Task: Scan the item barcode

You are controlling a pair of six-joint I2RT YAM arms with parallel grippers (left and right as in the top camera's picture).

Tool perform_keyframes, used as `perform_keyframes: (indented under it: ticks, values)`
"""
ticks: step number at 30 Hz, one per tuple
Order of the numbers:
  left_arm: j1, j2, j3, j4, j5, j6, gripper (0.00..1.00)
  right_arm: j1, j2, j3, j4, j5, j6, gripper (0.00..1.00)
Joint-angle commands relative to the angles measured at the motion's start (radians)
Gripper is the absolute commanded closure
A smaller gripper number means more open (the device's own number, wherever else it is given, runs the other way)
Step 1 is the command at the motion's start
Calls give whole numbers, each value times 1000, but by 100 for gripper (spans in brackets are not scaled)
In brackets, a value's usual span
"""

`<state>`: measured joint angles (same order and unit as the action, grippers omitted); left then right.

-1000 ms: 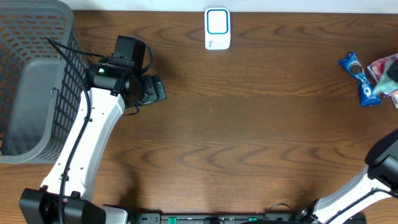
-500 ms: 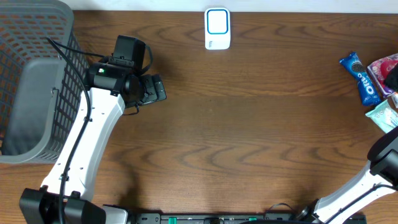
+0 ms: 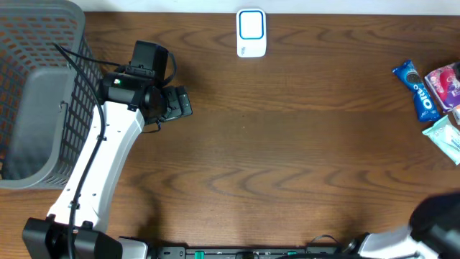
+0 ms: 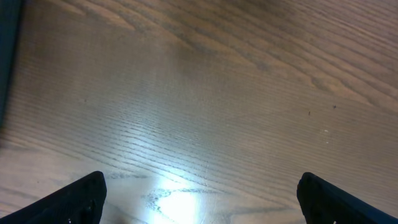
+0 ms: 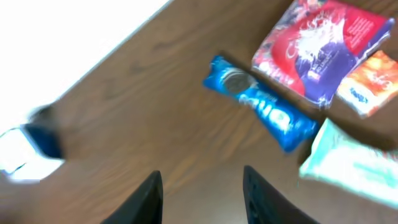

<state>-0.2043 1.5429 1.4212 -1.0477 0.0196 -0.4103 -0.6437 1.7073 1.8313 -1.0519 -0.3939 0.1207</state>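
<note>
The left gripper [image 4: 199,198] is released, wide open and empty, low over the wooden table [image 3: 287,144] beside the gray mesh basket [image 3: 72,57] at the left. The right gripper [image 5: 202,193] has its fingers parted with nothing between them. It hangs near the snacks at the far right: a blue Oreo pack [image 5: 261,106], a red packet [image 5: 323,46] and a mint-green packet [image 5: 354,165]. The white barcode scanner [image 3: 251,32] sits at the far edge, centre.

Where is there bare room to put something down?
The middle, from the left arm across to the blue cookie pack, below the white scanner, is bare table. The right edge is crowded: that pack, a pink pack, a pale green pack. The basket fills the left.
</note>
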Motion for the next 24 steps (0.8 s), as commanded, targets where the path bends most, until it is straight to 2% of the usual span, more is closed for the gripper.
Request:
perform_keyframes:
  ticks: [1,8,12,15,17,18,19,24]
  values:
    - [3,2,-2,-3,-13,17,2,14,-119,5,-108,-47,40,66]
    - [3,2,-2,-3,-13,17,2,134,-258,-27,-304,-45,-14,68]
    - [3,2,-2,-3,-13,17,2,240,-368,-154,-310,-44,-35,68]
    - [3,2,-2,-3,-13,17,2,303,-461,-293,-302,-46,-36,64]
    - [3,2,-2,-3,-13,17,2,333,-510,-372,-303,-46,-27,54]
    - [3,2,-2,-3,-13,17,2,350,-542,-427,-307,-46,-15,24]
    - [3,2,-2,-3,-13,17,2,358,-557,-455,-311,-46,-7,1]
    - [3,2,-2,-3,-13,17,2,375,-616,-621,-350,-46,92,1]
